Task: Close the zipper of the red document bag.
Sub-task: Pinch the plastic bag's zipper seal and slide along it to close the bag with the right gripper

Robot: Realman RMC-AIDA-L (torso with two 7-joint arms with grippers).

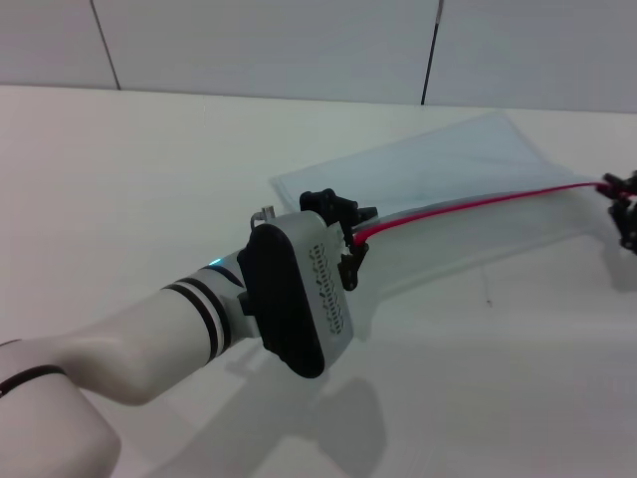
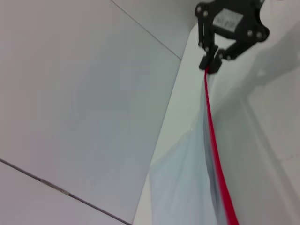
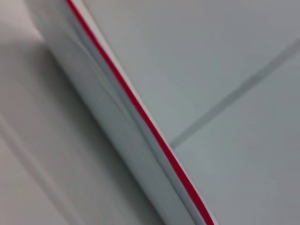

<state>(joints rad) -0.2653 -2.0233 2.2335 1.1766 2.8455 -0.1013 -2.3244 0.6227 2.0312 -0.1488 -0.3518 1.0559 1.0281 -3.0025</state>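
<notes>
The red document bag is a translucent pale blue pouch, lying partly on the white table with its red-trimmed edge lifted. The zipper runs as a thin red strip stretched between both grippers. My left gripper, at the middle of the head view, is shut on the near end of the strip. At the right edge, my right gripper pinches the far end. The left wrist view shows the right gripper shut on the zipper, with the bag hanging below. The zipper crosses the right wrist view diagonally.
The white table spreads wide to the left and front of the bag. A grey panelled wall rises directly behind the table's back edge. My left forearm reaches in from the lower left.
</notes>
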